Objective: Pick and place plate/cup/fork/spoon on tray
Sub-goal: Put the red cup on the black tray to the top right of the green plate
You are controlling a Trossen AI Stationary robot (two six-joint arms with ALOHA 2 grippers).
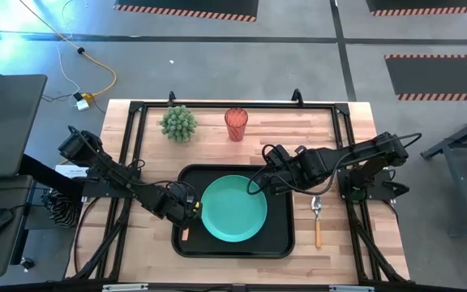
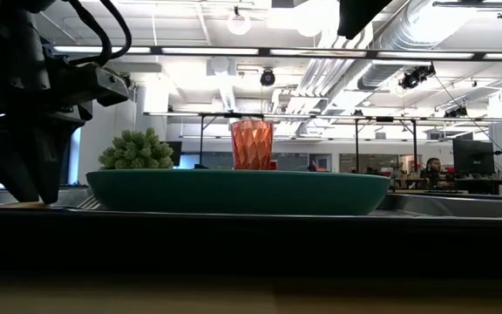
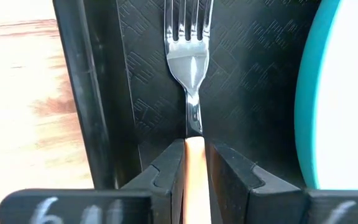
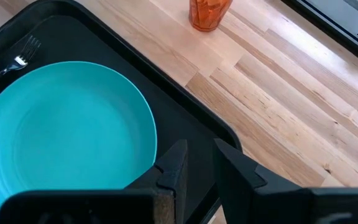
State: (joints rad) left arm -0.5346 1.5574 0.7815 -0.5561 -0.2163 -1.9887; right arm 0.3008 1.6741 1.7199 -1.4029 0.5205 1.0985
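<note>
- Pale butcher-block boards make up the table (image 1: 339,122), with a concrete floor around it and an open workshop with ceiling lights behind.
- The black tray (image 1: 280,243) sits at the near middle of the table; the teal plate (image 1: 233,209) already lies inside it, filling most of its middle.
- The left gripper (image 3: 194,171) is low over the tray's left strip, its jaws narrow and close on either side of the fork (image 3: 190,59)'s orange handle. The fork lies on the tray floor between the tray's left rim and the plate; whether the pads are pressing the handle or have just slackened cannot be told.
- The right gripper (image 4: 196,163) hangs over the tray's far right corner beside the plate's edge, jaws narrowly parted and holding nothing.
- The cup (image 1: 236,123) stands on bare wood beyond the tray, near a spiky green plant (image 1: 177,122). The spoon (image 1: 317,219) lies on the table just right of the tray.
- Risks, as a judgement: if the left gripper lifts before its jaws clear the handle, the fork could drag or flip against the plate.
- The cup is light and tall, so a grip that lands off-centre could tip it toward the plant.
- The spoon lies flat, so fingers might skid off its thin handle.
</note>
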